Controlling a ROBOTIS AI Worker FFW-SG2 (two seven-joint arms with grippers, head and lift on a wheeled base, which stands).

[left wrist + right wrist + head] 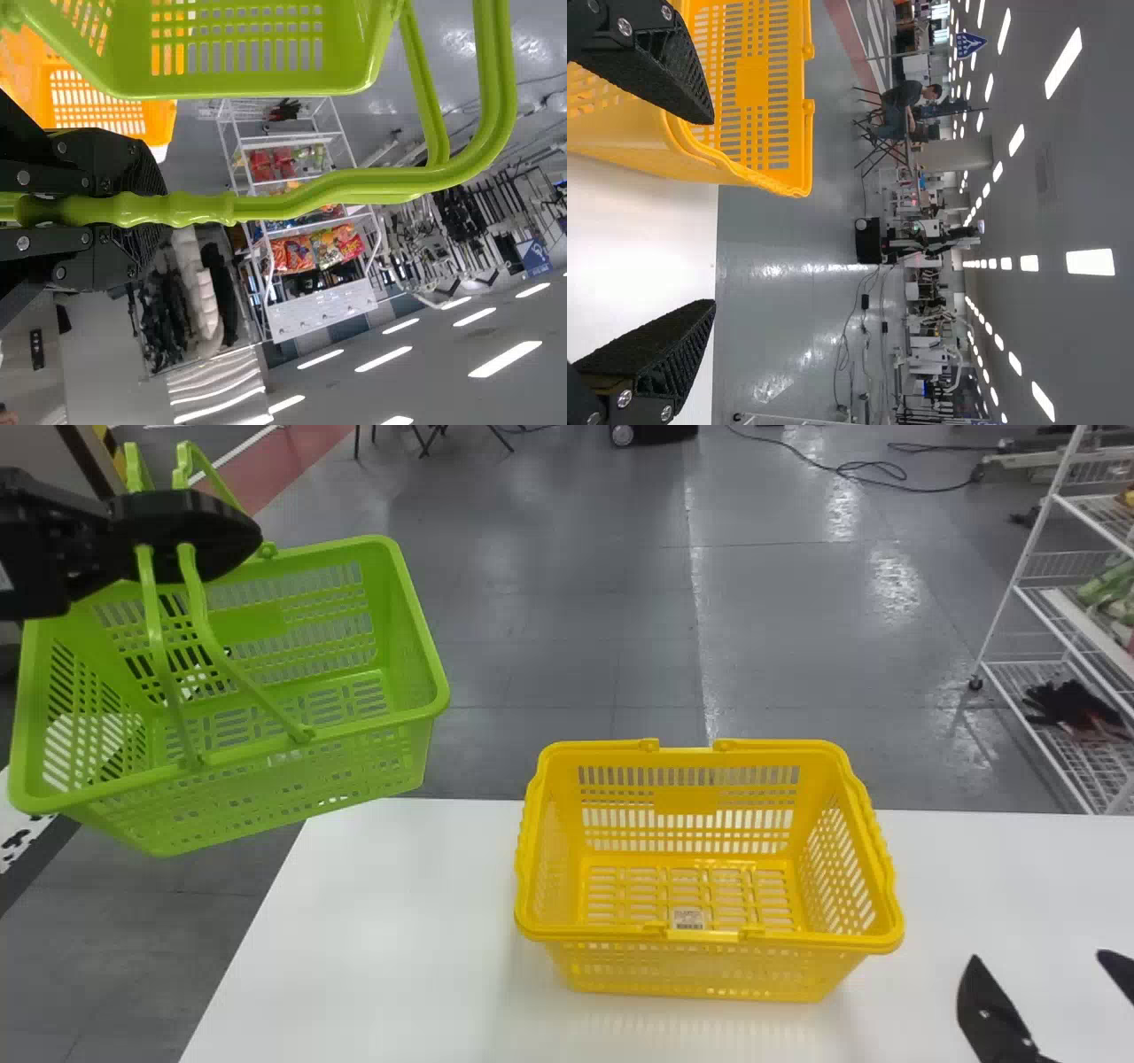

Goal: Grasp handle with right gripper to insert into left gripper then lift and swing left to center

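At the upper left of the head view, my left gripper is shut on the green basket's raised handles. Below it hangs the green basket, slightly tilted, off the floor beyond the table's left edge. The left wrist view has my left gripper closed around the green handle. My right gripper is at the head view's lower right, over the table. In the right wrist view, my right gripper has its fingers wide apart, nothing between them.
A yellow basket stands upright on the white table, its handles folded down on the rim; my right gripper is to its right. Past the table's far right side stands a white wire shelf on the grey floor.
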